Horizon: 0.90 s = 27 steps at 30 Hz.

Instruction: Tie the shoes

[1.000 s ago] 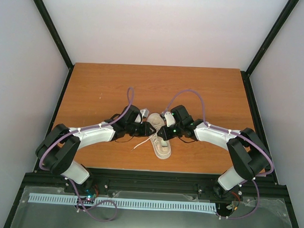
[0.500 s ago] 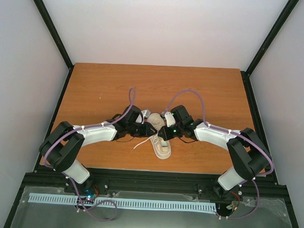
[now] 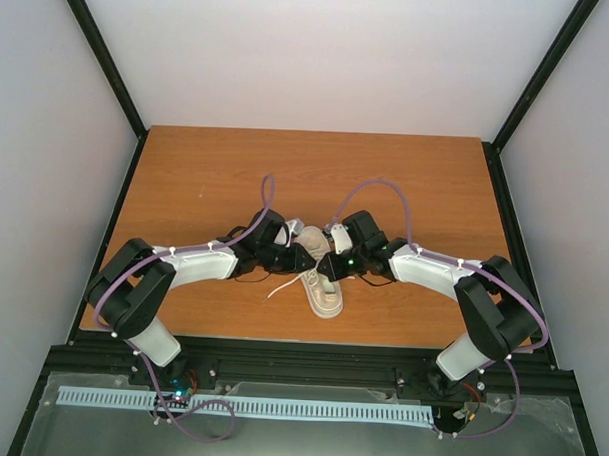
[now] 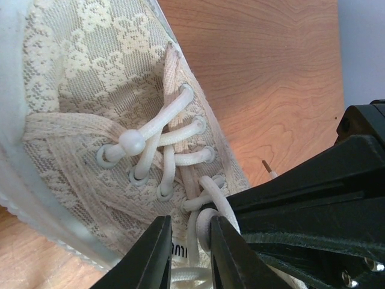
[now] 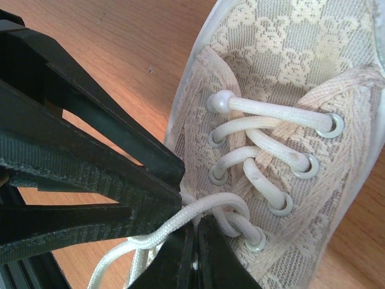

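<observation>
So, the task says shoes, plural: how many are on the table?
1: the cream sneaker near the middle of the table, between the left arm and right arm; these may hide something small.

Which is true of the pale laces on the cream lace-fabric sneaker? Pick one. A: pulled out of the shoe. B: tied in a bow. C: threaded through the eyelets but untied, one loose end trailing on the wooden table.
C: the pale laces cross the cream lace-fabric sneaker through its eyelets with no bow, and a loose end trails on the wooden table.
</observation>
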### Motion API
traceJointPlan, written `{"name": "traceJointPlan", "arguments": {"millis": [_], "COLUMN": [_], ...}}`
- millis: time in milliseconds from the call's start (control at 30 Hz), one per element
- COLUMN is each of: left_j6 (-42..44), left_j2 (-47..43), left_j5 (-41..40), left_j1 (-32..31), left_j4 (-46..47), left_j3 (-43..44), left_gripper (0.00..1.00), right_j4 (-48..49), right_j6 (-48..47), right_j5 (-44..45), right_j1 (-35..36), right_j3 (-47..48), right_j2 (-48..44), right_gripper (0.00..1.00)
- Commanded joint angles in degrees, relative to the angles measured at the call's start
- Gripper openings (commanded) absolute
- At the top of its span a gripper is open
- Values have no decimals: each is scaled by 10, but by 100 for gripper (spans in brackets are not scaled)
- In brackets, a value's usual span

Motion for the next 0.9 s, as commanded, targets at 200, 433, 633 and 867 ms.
{"name": "traceJointPlan", "arguments": {"millis": [200, 433, 633, 867], "left_j6": [-9, -10, -20, -26], "left_j2": [9, -25, -42, -35], "left_j5": [23, -15, -37, -32], "left_j1": [2, 1, 2, 1], "left_j4": [46, 44, 40, 41], "left_j3": [22, 4, -6, -7], "left_gripper": [2, 1, 1, 1], "right_j4": [6, 3, -29, -78], "right_j6": [-3, -2, -5, 17], "right_j5": [6, 18, 56, 123], "right_j1": [2, 1, 1, 10], "right_j3": [-2, -5, -2, -6], "right_j2": [-13, -21, -61, -153], "right_gripper": [3, 3, 27, 55]}}
